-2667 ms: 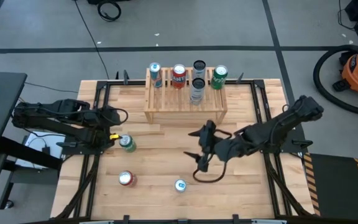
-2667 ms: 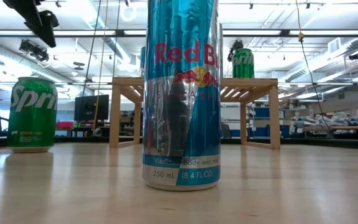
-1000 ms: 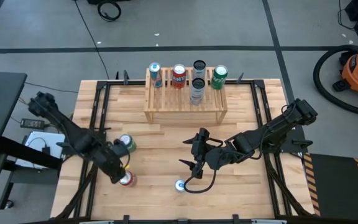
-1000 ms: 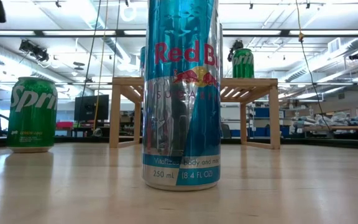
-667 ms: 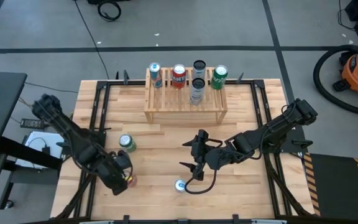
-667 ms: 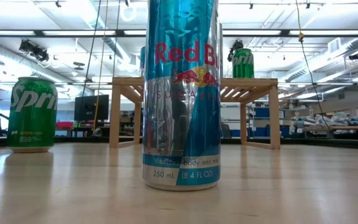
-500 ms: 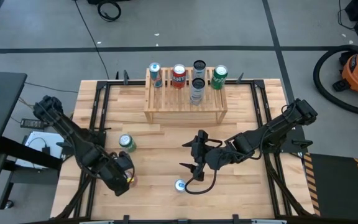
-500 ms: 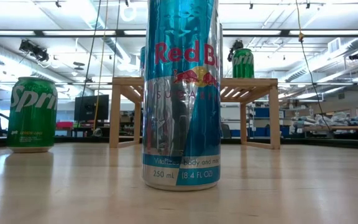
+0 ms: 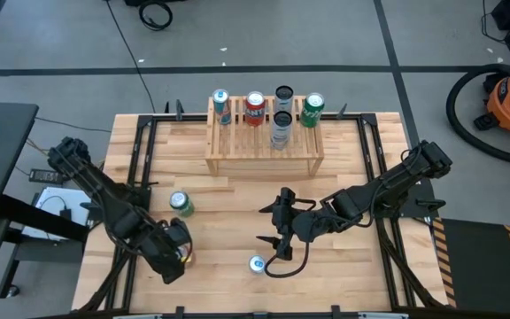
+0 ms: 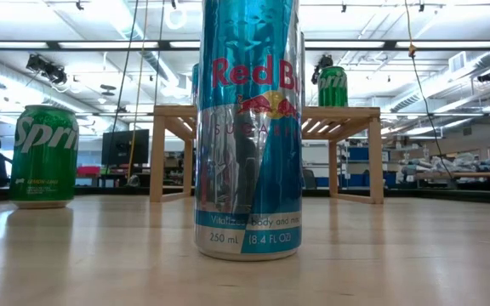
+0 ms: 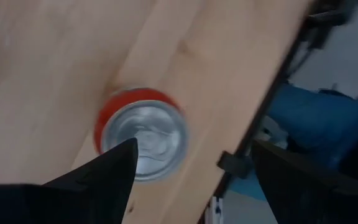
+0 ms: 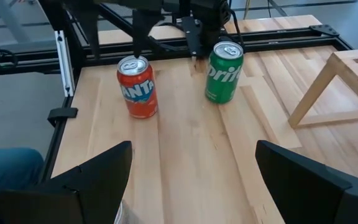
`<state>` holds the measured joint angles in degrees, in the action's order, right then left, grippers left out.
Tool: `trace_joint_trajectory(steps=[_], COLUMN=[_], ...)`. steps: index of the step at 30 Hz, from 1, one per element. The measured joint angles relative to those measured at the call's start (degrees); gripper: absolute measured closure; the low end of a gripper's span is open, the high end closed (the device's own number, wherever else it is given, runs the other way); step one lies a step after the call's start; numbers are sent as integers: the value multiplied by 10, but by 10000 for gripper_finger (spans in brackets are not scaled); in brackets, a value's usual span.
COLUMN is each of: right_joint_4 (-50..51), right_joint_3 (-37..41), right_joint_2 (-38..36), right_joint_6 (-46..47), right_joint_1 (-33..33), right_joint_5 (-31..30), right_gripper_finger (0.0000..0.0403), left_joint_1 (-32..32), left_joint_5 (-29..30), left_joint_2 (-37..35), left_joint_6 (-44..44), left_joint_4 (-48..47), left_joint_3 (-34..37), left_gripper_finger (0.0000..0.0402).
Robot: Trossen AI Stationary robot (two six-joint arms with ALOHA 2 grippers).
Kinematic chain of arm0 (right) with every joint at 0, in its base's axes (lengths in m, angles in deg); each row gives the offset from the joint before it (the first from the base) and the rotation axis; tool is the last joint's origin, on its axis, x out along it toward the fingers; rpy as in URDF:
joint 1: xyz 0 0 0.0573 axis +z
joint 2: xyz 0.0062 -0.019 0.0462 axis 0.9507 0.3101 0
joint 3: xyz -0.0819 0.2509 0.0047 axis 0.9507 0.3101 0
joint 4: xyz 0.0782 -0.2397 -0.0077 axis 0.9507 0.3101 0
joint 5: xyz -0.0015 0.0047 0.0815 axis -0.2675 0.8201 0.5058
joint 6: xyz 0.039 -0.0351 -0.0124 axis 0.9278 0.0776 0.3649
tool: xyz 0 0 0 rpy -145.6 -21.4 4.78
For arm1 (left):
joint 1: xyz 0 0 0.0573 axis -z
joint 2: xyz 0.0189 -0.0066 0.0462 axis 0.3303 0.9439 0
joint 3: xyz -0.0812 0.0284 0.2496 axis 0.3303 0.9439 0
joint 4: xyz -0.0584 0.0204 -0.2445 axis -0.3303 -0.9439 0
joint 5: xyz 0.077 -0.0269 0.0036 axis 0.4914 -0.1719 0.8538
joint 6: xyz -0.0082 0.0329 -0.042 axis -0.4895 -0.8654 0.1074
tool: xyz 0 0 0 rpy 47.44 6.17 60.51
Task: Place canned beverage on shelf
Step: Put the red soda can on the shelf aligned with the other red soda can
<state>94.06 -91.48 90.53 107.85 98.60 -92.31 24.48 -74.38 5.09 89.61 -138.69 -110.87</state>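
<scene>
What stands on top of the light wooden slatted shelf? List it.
Five upright cans: blue can, red can, back grey can, green can, and front grey can. The shelf covers whatever lies beneath.

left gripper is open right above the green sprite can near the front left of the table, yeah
Not quite. The left gripper is open, but it hangs above the orange Fanta can, as the left wrist view shows. In the right wrist view the green Sprite can stands apart, beside it.
</scene>
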Motion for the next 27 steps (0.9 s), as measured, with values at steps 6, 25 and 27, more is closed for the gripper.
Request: trace_joint_trajectory(steps=[6,25,27], right_joint_4=[0,-11,-14], right_joint_3=[0,0,0], right_joint_2=[0,0,0], right_joint_6=[9,30,30], right_joint_1=[0,0,0], right_joint_5=[0,1,1], right_gripper_finger=[51,51,51], left_joint_1=[0,-6,-6], left_joint_5=[36,68,68], left_joint_2=[0,0,-1], left_joint_6=[-51,-51,-43], left_joint_4=[1,-1,-1], left_joint_3=[-29,-31,-31], left_gripper_finger=[88,88,88])
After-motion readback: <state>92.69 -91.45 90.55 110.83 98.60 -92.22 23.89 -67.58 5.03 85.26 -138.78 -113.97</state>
